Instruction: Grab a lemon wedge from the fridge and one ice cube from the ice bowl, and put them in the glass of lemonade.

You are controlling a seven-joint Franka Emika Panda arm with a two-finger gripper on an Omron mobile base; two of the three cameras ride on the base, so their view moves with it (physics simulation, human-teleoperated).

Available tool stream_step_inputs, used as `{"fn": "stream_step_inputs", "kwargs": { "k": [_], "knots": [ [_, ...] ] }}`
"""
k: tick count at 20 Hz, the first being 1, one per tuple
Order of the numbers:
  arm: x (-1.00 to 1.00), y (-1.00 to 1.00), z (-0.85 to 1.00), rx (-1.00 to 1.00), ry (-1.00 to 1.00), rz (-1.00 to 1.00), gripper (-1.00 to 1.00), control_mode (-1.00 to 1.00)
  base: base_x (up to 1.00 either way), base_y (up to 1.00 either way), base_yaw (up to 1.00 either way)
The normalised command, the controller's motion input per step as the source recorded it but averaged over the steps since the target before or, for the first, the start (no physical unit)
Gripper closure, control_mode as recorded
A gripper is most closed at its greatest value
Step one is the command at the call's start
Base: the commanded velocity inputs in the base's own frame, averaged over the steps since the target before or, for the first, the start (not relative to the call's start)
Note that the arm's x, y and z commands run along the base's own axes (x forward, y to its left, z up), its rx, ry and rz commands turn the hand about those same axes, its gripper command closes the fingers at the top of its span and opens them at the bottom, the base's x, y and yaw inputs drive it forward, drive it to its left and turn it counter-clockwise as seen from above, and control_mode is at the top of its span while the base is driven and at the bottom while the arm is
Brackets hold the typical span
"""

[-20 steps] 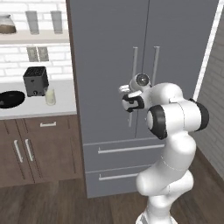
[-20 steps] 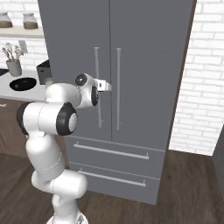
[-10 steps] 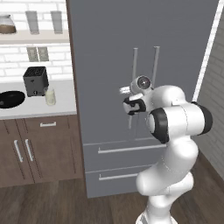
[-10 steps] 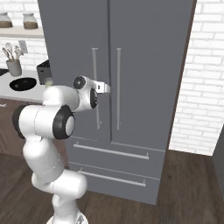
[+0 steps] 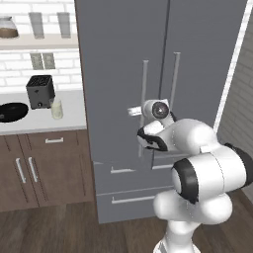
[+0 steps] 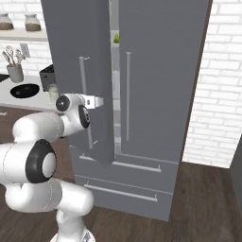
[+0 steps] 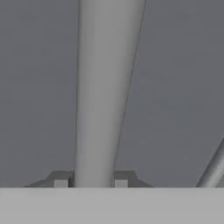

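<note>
Dark grey fridge point(image 6: 156, 94), left door ajar; jaws pinch its long silver bar handle point(image 7: 103, 96) between them. Tiny yellow-green lemon wedge point(image 6: 116, 38) visible above, inside.

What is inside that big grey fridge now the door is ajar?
Through the gap, the fridge shows pale shelves and a small yellow-green piece, likely the lemon wedge. The doors hide everything else inside.

A black toaster point(image 5: 40, 91) sits on the counter point(image 5: 69, 116) below two wall sockets point(image 5: 42, 61)
</note>
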Motion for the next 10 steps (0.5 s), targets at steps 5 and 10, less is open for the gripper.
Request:
{"fn": "stream_step_inputs", "kwargs": {
  "k": [5, 10],
  "knots": [
    [-0.87, 0.81, 1.00, -0.08, -0.01, 0.00, -1.00, -1.00, 0.00, 0.00, 0.00],
    [-0.88, 1.00, 1.00, -0.12, 0.00, 0.00, -1.00, -1.00, 0.00, 0.00, 0.00]
  ]
}}
